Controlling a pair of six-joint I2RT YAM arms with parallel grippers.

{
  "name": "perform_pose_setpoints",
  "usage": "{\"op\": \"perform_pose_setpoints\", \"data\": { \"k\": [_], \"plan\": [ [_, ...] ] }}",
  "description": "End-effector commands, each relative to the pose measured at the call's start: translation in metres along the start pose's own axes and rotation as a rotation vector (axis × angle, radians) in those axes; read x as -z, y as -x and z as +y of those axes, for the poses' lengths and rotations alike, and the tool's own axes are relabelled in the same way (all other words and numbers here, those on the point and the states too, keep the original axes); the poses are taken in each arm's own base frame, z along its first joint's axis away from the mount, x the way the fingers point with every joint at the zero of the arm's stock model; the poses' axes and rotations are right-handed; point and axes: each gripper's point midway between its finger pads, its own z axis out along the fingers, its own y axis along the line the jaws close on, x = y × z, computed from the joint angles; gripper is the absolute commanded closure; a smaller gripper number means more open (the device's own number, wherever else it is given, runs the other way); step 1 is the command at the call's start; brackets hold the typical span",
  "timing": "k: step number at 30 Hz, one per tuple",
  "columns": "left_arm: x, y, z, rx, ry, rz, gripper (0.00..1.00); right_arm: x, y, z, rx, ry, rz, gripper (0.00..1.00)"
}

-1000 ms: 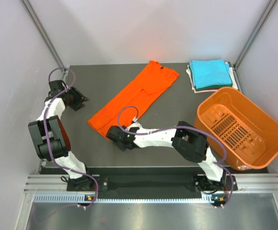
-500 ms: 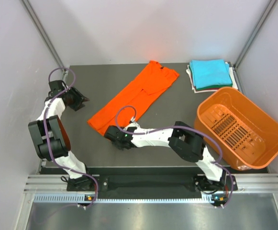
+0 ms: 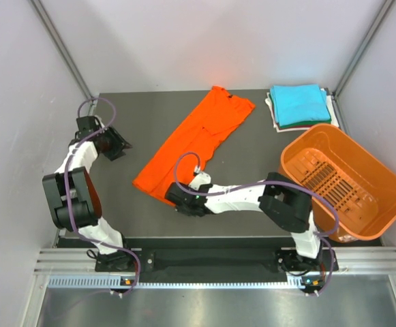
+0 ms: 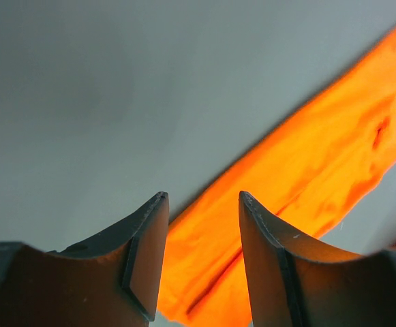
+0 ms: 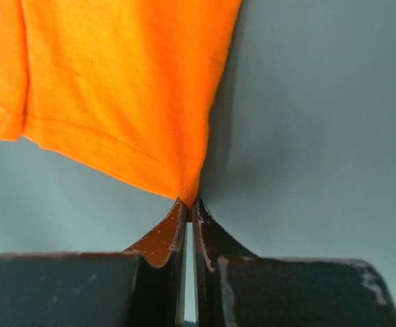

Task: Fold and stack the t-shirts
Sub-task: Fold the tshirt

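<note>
Tee (image 5: pixel 116 88) corner, pinched in rt gripper (image 5: pixel 189 206)

The left arm (image 3: pixel 75 160) and the right arm (image 3: pixel 235 199) are both made of white tubes with chunky black joints, and each one stands on a small black base (image 3: pixel 112 260). A thin purple cable (image 3: pixel 97 103) runs in loops along each arm. The left pincer (image 4: pixel 201 197) and the right pincer (image 5: pixel 189 202) each have two dark fingers (image 4: pixel 143 255) shaped like pointed wedges, brownish on the inner side, and the right one's black body has little white scratches.
</note>
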Motion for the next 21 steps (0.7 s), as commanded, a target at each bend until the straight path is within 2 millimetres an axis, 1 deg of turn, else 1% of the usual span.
{"op": "perform_pose_setpoints", "data": {
  "k": [1,2,3,4,5,6,7,8,9,10,11,12,13,14,15,16,18,19,21],
  "plan": [
    [0.020,-0.028,-0.032,-0.103,-0.081,0.025,0.50,0.027,0.023,-0.037,0.195,-0.053,-0.042,1.00],
    [0.018,-0.054,-0.037,-0.118,-0.109,0.083,0.50,0.034,0.026,-0.055,0.223,-0.075,-0.036,1.00],
    [0.027,-0.061,-0.043,-0.136,-0.122,0.077,0.50,0.039,0.027,-0.074,0.268,-0.111,-0.024,1.00],
    [0.029,-0.076,-0.048,-0.163,-0.129,0.097,0.50,0.047,0.027,-0.097,0.288,-0.138,-0.006,1.00],
    [0.030,-0.093,-0.040,-0.165,-0.109,0.123,0.50,0.052,0.026,-0.110,0.304,-0.150,0.007,1.00],
    [0.040,-0.099,-0.045,-0.183,-0.124,0.111,0.50,0.057,0.025,-0.123,0.327,-0.162,0.022,1.00],
    [0.042,-0.117,-0.039,-0.190,-0.117,0.146,0.50,0.065,0.022,-0.144,0.336,-0.176,0.049,1.00],
    [0.047,-0.125,-0.038,-0.196,-0.118,0.154,0.50,0.069,0.022,-0.155,0.340,-0.186,0.059,1.00],
    [0.058,-0.129,-0.042,-0.203,-0.140,0.137,0.50,0.074,0.018,-0.165,0.347,-0.189,0.080,1.00],
    [0.060,-0.147,-0.036,-0.202,-0.138,0.169,0.50,0.081,0.017,-0.180,0.350,-0.190,0.092,1.00],
    [0.063,-0.155,-0.035,-0.202,-0.145,0.174,0.49,0.084,0.016,-0.187,0.349,-0.189,0.099,1.00],
    [0.070,-0.160,-0.038,-0.197,-0.164,0.166,0.49,0.088,0.010,-0.190,0.354,-0.169,0.127,1.00],
    [0.070,-0.180,-0.036,-0.209,-0.166,0.207,0.49,0.093,0.009,-0.203,0.355,-0.171,0.138,1.00],
    [0.072,-0.187,-0.035,-0.209,-0.166,0.220,0.49,0.096,0.008,-0.208,0.356,-0.167,0.144,1.00],
    [0.074,-0.190,-0.035,-0.204,-0.159,0.208,0.49,0.099,0.006,-0.215,0.364,-0.178,0.154,1.00],
    [0.075,-0.202,-0.038,-0.227,-0.161,0.228,0.49,0.103,0.007,-0.224,0.363,-0.186,0.155,1.00],
    [0.076,-0.210,-0.042,-0.211,-0.165,0.242,0.50,0.108,0.009,-0.235,0.370,-0.209,0.157,1.00],
    [0.078,-0.218,-0.048,-0.219,-0.184,0.264,0.50,0.112,0.011,-0.237,0.365,-0.197,0.151,1.00],
    [0.079,-0.225,-0.054,-0.233,-0.204,0.273,0.50,0.118,0.014,-0.243,0.383,-0.207,0.152,1.00]
  ]
}}
